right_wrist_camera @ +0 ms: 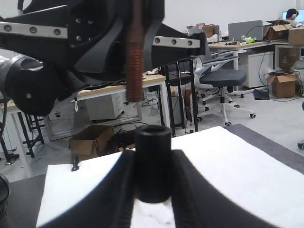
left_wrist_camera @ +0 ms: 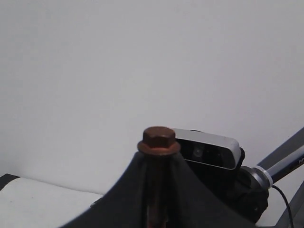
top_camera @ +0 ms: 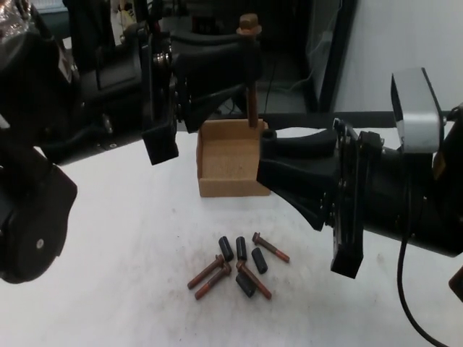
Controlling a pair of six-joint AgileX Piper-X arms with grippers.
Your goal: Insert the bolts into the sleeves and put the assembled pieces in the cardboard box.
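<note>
Left fingers point(left_wrist_camera: 199, 202) clamp one upright bolt point(left_wrist_camera: 158, 141); right fingers point(right_wrist_camera: 204, 190) clamp one sleeve point(right_wrist_camera: 153, 164). Four bolts point(top_camera: 206, 271) and four sleeves point(top_camera: 226, 248) lie at the box's point(top_camera: 228, 189) six o'clock.

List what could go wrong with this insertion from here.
The bolt hangs tip-down above the sleeve but looks off-centre from its bore in the right wrist view; lowered so, it may strike the rim. A jam could tilt the sleeve in the right tool or slide the bolt up through the left tool.
</note>
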